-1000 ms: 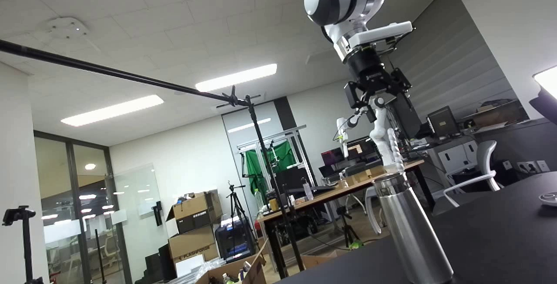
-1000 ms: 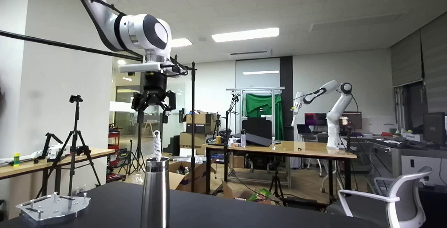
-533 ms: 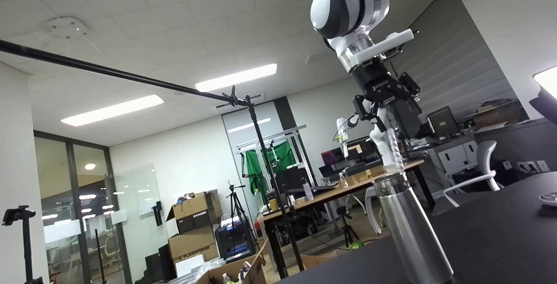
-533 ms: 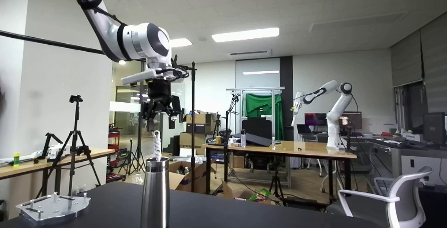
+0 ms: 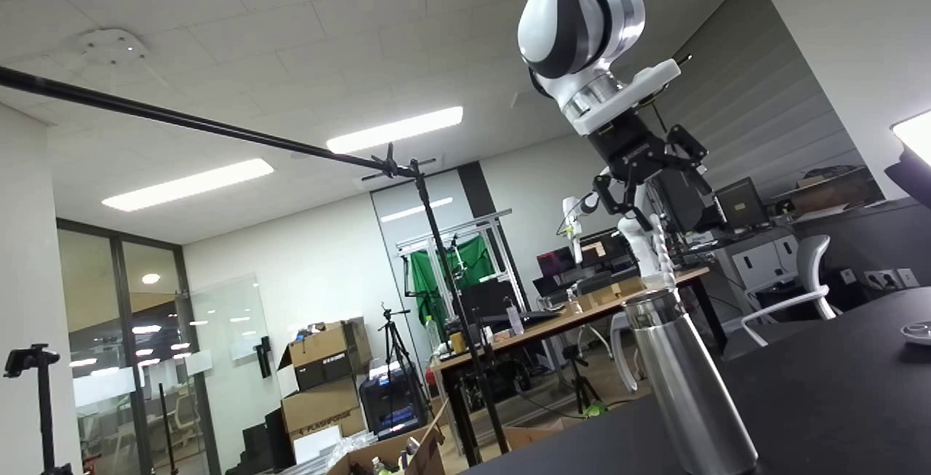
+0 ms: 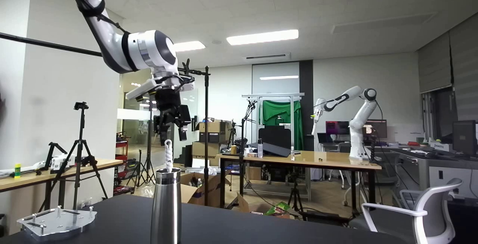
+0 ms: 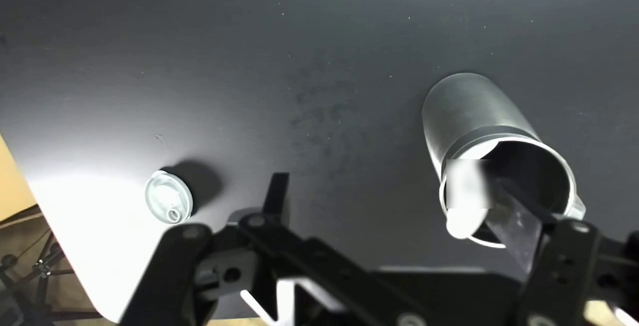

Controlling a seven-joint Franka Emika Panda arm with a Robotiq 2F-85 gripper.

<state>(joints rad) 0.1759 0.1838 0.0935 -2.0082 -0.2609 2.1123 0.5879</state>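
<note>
Disc (image 7: 168, 195) on table (image 7: 299, 41), apart from tumbler (image 7: 472, 106) with protruding white rod (image 7: 467, 222).

White walls (image 6: 228, 83) rise around me under a pale panelled ceiling (image 5: 291, 46), where long light strips (image 6: 262, 37) glow. Across the wood-toned floor (image 6: 328, 191), a wooden-topped workbench (image 6: 336, 157) stands before a metal frame (image 6: 274, 96) draped with green cloth (image 6: 270, 111). Cardboard boxes (image 5: 320, 402) are stacked near a glass partition (image 5: 87, 315). I see a white-armed office chair (image 6: 438, 206) and a partly lowered grey window blind (image 6: 433, 72).
</note>
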